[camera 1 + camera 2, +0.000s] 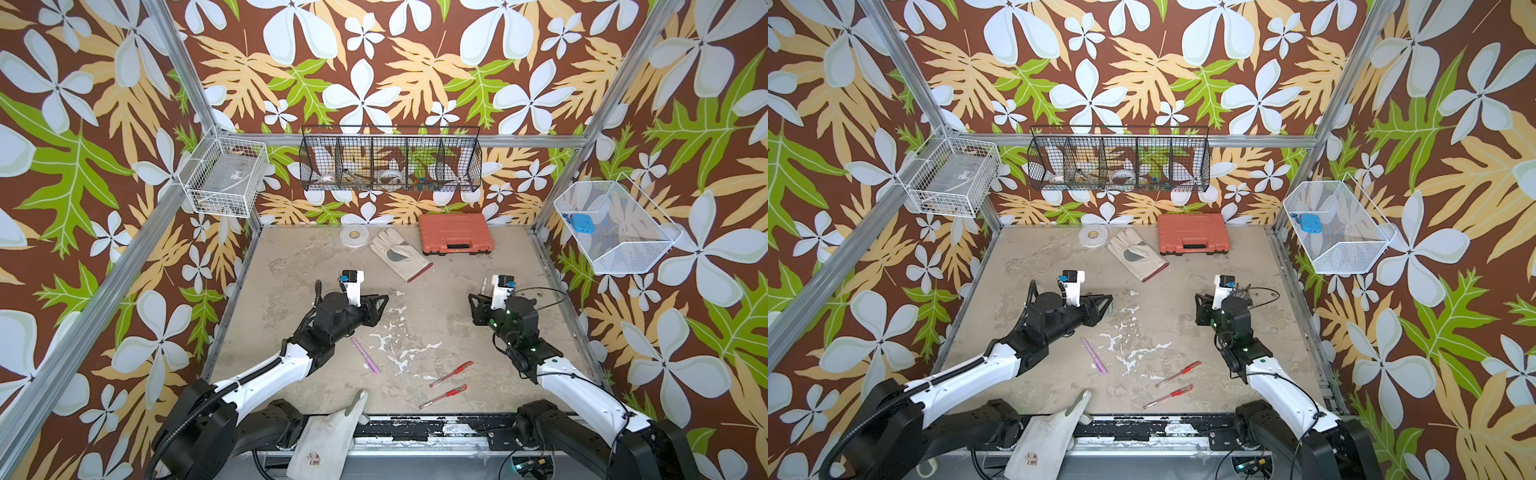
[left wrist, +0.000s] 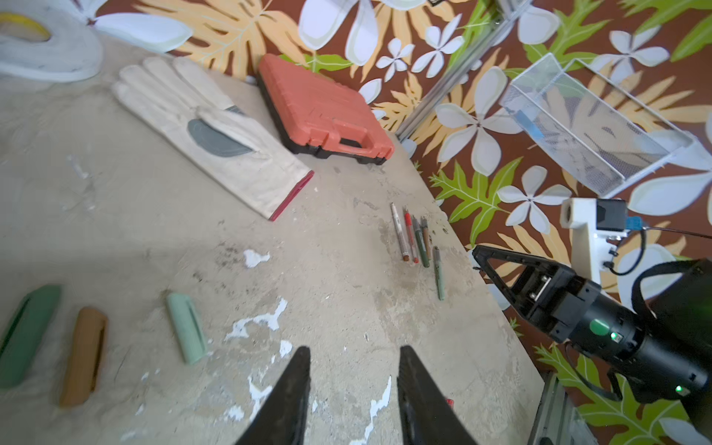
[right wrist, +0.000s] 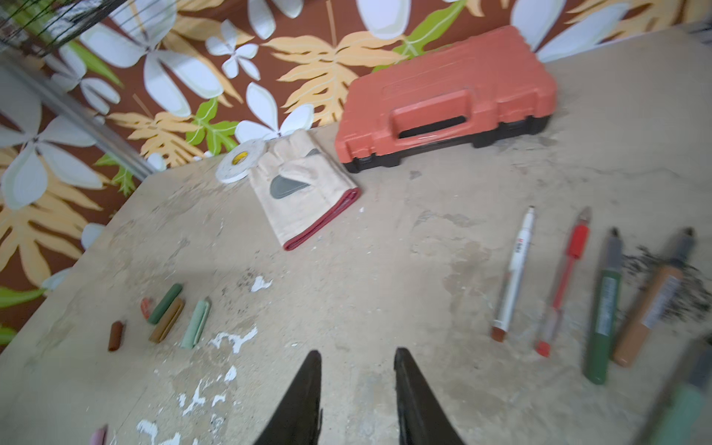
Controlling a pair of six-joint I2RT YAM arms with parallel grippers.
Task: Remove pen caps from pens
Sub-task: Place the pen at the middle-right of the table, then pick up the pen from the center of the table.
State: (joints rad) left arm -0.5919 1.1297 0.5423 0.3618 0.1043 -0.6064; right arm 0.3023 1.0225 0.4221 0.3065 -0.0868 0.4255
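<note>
Scuffed worktop (image 1: 436, 299) inside floral walls (image 1: 374, 62): left hand (image 2: 354, 348) and right hand (image 3: 356, 351) both hang released, empty. Pen caps (image 3: 165, 304) lie front-left of the orange case (image 3: 447, 96) (uncapped pens (image 3: 516, 269) front-right of it).

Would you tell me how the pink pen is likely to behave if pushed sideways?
The pink pen looks slim and rounded, so it would probably roll. It seems stiff and light, likely skidding readily on the flat table.

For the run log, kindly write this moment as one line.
left gripper: open, empty | right gripper: open, empty | pale green plastic pen cap: off, lying loose
</note>
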